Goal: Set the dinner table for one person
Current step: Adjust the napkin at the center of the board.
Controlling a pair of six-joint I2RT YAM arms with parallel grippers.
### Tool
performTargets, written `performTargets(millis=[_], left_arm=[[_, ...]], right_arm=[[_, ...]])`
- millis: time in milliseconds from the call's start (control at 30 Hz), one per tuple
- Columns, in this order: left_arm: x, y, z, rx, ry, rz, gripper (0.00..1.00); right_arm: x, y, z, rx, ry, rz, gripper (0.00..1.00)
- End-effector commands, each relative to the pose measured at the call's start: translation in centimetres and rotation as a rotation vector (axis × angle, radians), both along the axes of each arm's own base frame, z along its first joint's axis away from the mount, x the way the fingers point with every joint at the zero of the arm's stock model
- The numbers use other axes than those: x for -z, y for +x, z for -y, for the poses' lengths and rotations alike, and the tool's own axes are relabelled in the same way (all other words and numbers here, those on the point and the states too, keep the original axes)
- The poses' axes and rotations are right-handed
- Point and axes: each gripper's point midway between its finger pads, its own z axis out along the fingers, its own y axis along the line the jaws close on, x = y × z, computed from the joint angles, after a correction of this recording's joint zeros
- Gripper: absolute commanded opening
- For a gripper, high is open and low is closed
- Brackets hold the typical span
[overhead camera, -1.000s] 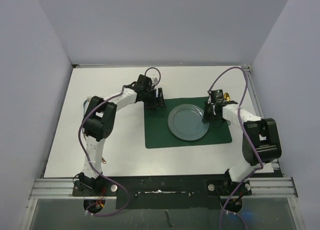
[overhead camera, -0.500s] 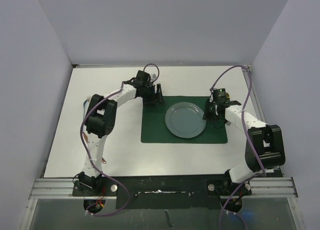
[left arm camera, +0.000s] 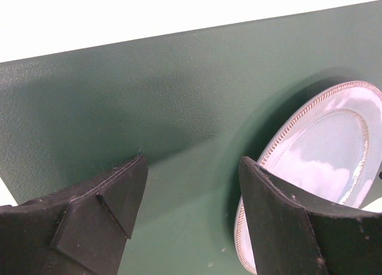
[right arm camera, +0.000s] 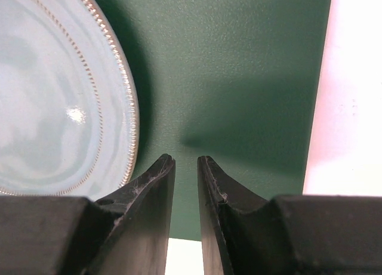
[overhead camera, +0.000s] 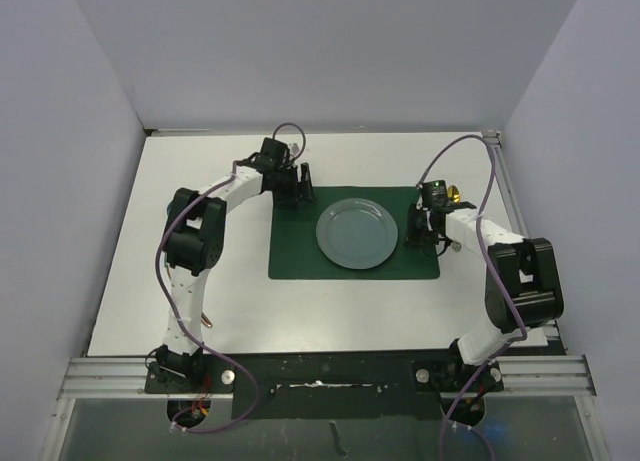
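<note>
Both arms are bolted at the near edge of the dinner table [overhead camera: 130,281], whose white top fills the floor of the top view between metal rails. A dark green placemat [overhead camera: 295,261] lies flat on the middle of the surface, nearer the far edge than the near one, its long sides parallel to the near edge. A pale blue-grey plate [overhead camera: 355,233] with a beaded rim sits on the placemat, about at its centre and inside its borders. The right gripper [overhead camera: 412,236] is low over the placemat's right edge, just beside the plate's rim; its claw is apart by only a narrow slit, with nothing between the fingers. Farther back, the left gripper [overhead camera: 303,186] is over the placemat's far left corner, its claw wide apart and empty, the plate off to one side of it. A small gold-coloured thing [overhead camera: 455,192], too small to identify, lies on the surface near the right edge, just beyond the right wrist
</note>
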Motion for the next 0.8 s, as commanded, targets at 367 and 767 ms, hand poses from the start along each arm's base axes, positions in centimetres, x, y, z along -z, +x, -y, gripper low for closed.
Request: performTargets(millis=[367, 767], left_arm=[[2.7, -2.5, -7.7, -0.111, 0.227, -0.074, 0.70], [1.5, -1.4, -6.6, -0.069, 0.185, -0.036, 0.70]], right_arm=[[-1.2, 2.5, -0.7, -0.006, 0.032, 0.064, 0.24], [-1.2, 2.6, -0.9, -0.015, 0.042, 0.061, 0.24]])
